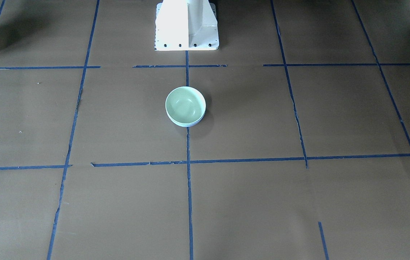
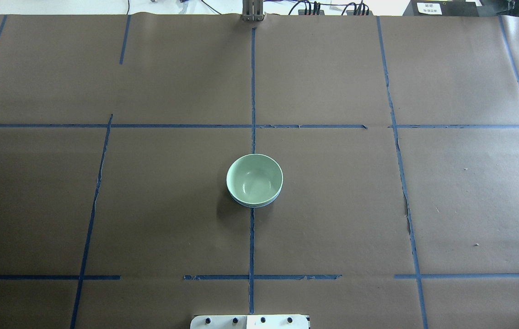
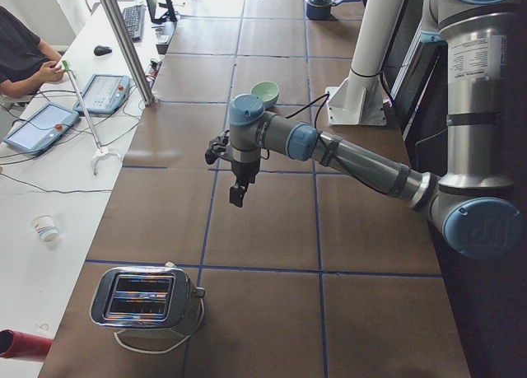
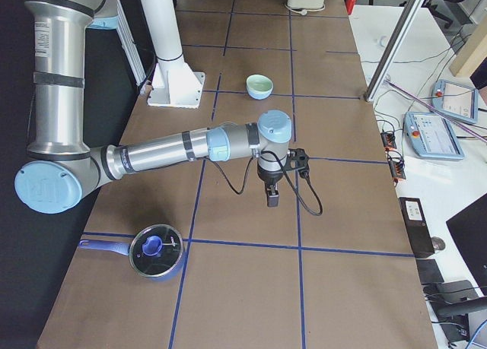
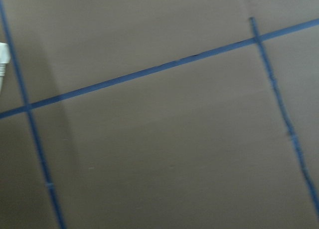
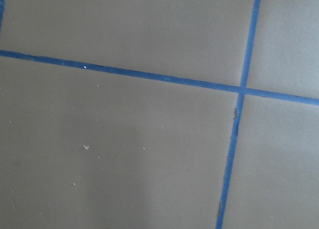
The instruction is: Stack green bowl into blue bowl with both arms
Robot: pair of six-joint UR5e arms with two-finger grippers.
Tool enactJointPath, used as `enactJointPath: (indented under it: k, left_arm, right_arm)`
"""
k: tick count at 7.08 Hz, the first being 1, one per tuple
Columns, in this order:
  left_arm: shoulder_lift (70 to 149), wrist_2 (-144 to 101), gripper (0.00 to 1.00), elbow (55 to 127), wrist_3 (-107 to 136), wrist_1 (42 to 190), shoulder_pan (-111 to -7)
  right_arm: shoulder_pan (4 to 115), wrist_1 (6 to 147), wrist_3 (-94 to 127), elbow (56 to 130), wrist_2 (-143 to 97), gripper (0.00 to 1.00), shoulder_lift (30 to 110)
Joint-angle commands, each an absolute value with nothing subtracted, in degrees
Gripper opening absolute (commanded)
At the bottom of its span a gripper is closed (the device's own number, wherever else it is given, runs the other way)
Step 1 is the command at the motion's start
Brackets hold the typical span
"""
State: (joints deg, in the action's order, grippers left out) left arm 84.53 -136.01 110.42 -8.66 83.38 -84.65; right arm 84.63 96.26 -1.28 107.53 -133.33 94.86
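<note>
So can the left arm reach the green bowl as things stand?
Probably yes: the green bowl sits open-topped in the blue bowl, and nothing stands between it and the left arm.

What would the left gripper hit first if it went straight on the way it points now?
Likely the bare brown table paper: the left gripper points straight down at it, and nothing shows between. The green bowl sits well off that line.
</note>
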Motion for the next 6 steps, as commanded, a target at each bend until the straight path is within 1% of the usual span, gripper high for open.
enactJointPath:
  k: [1,2,6]
  left_arm:
    - [84.99,-139.66,1.00,104.95,-14.68,82.62,-88.59]
    - [85.08,-139.48,1.00,104.85,-10.50,82.79,-88.51]
    - [84.02,-139.40,1.00,105.65,-7.57,83.23,-88.51]
  right_arm:
    - [90.26,98.79,-14.72,100.93,-135.87,1.00,95.80]
    - [90.26,99.14,-14.77,101.94,-136.05,1.00,95.80]
    - [90.18,99.41,-14.50,101.51,-135.97,1.00,95.36]
